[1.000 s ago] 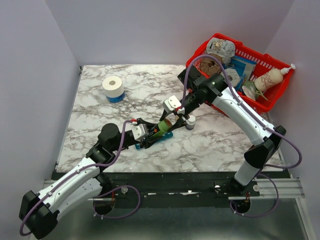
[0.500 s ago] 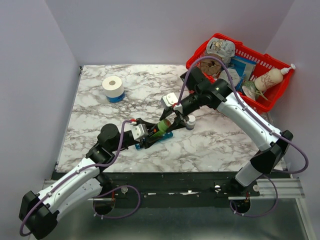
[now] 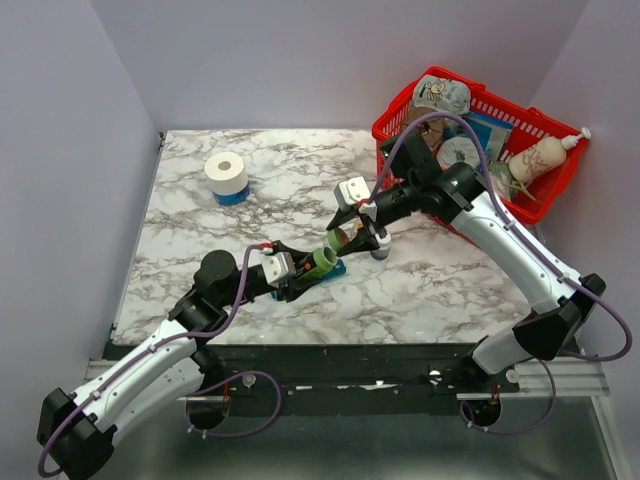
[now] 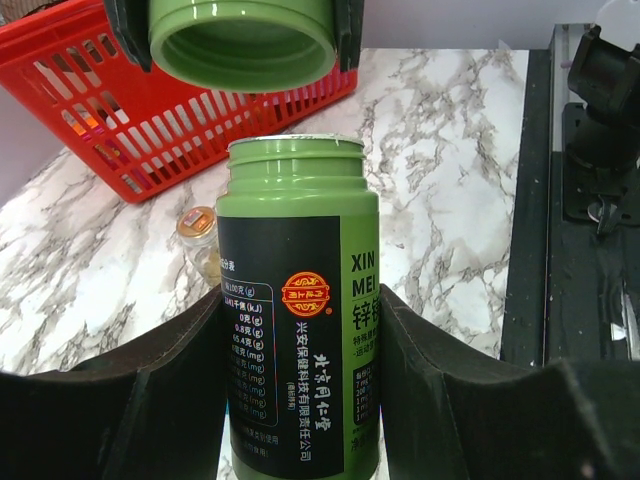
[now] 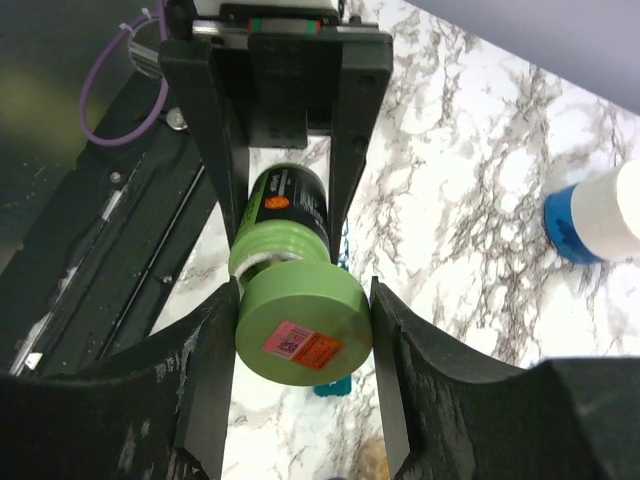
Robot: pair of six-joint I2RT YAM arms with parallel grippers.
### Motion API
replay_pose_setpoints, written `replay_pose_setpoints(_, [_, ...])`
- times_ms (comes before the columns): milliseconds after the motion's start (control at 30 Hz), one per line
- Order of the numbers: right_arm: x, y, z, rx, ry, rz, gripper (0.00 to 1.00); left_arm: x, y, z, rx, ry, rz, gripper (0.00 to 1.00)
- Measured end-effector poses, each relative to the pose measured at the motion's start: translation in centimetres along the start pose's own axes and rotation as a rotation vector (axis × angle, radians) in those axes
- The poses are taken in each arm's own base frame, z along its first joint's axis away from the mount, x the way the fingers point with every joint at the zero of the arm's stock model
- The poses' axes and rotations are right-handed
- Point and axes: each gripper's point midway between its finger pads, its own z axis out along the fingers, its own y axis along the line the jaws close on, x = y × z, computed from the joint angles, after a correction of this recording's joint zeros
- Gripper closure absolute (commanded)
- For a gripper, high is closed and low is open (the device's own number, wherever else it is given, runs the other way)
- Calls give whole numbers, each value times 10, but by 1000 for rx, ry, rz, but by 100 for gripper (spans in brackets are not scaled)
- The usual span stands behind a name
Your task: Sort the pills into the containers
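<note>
My left gripper (image 3: 300,275) is shut on a green bottle (image 3: 322,262) with a black label, which lies tilted over the table's middle. Its neck is open in the left wrist view (image 4: 298,160). My right gripper (image 3: 350,238) is shut on the green cap (image 5: 303,328), held just off the neck (image 5: 268,255); the cap's hollow underside faces the left wrist camera (image 4: 243,40). The teal-blue pill organiser (image 3: 337,268) lies under the bottle, mostly hidden; a corner shows in the right wrist view (image 5: 333,385). No loose pills show.
A red mesh basket (image 3: 545,195) with several items stands at the back right, also in the left wrist view (image 4: 120,140). A small gold-lidded jar (image 3: 380,248) stands near the right gripper. A white roll on a blue base (image 3: 226,175) stands at the back left.
The cap has come off the bottle in my right gripper, which drew back to the right. The bottle's open green neck now shows. The right arm's elbow has swung right.
</note>
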Motion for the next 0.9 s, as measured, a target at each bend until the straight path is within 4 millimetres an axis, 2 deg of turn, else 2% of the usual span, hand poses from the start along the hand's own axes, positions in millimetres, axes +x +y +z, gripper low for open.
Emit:
replay_pose_setpoints(67, [7, -1, -6, 24, 8, 24, 59, 2, 1, -1, -2, 9, 7, 100])
replay_pose_setpoints(167, [33, 0, -18, 86, 77, 74, 59, 9, 1, -4, -7, 39, 22, 100])
replay_pose_setpoints(300, [100, 25, -18, 130, 239, 198, 59, 24, 4, -8, -21, 101, 50, 100])
replay_pose_setpoints(433, [185, 66, -10, 112, 420, 377, 58, 41, 6, -11, -27, 164, 65, 100])
replay_pose_setpoints(500, [217, 80, -12, 114, 491, 451, 58, 45, 7, -11, -25, 179, 65, 100])
replay_pose_setpoints(567, [242, 84, -15, 133, 545, 506, 57, 47, 7, -11, -24, 184, 64, 100])
replay_pose_setpoints(667, [271, 78, -18, 170, 601, 564, 53, 46, 7, -10, -24, 182, 60, 100])
replay_pose_setpoints(800, [296, 69, -17, 206, 646, 599, 49, 41, 8, -8, -32, 159, 45, 100])
replay_pose_setpoints(900, [310, 67, -16, 221, 671, 622, 38, 37, 8, -7, -38, 139, 34, 100])
